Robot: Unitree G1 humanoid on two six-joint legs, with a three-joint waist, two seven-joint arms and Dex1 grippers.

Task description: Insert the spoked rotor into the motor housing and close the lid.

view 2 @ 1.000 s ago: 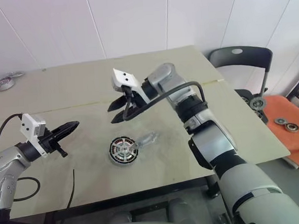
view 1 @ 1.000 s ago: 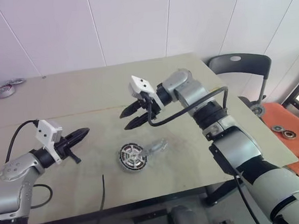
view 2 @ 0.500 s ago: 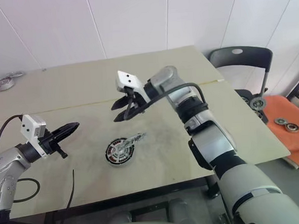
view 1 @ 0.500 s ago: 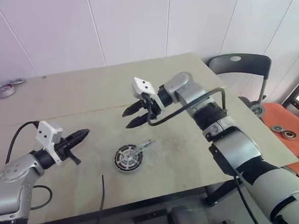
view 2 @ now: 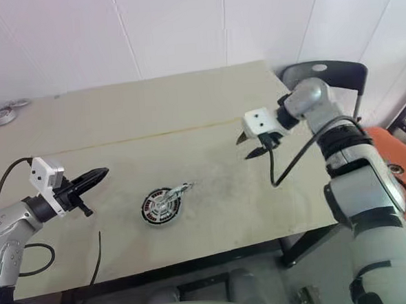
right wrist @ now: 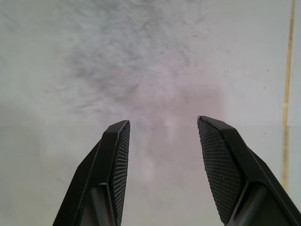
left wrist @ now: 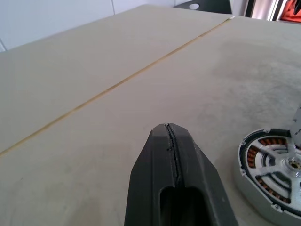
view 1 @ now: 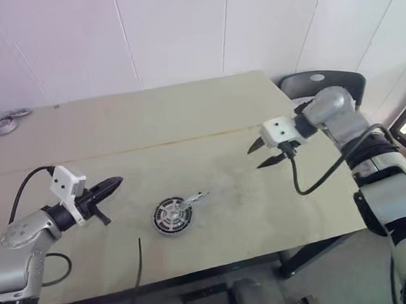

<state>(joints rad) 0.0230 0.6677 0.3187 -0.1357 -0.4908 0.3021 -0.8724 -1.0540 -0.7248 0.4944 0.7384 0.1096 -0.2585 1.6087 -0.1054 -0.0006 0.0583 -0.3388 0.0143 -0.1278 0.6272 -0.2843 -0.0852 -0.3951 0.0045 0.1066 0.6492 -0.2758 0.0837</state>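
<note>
The motor housing (view 1: 171, 216), a round puck with copper-red windings and a silver hub, lies on the table's near middle and shows again in the left wrist view (left wrist: 270, 167). A thin silvery part (view 1: 194, 196), probably the spoked rotor seen edge-on, leans tilted against its far right rim. The lid is out of view. My left gripper (view 1: 117, 180) hovers left of the housing, apart from it, with its fingers (left wrist: 168, 141) pressed shut on nothing. Far to the right of the housing, above bare table, my right gripper (view 1: 254, 159) is open and empty, as the right wrist view (right wrist: 162, 125) confirms.
Metal rings (view 1: 3, 123) lie at the table's far left corner. A black chair (view 1: 323, 84) stands behind the right end. A black cable (view 1: 139, 256) hangs over the front edge. A seam (view 1: 188, 137) crosses the tan table (view 1: 153, 120).
My right gripper swung from above the housing far to the right, staying open. The silvery part, blurred beside the housing a second ago, now rests against its rim. The left gripper kept still.
</note>
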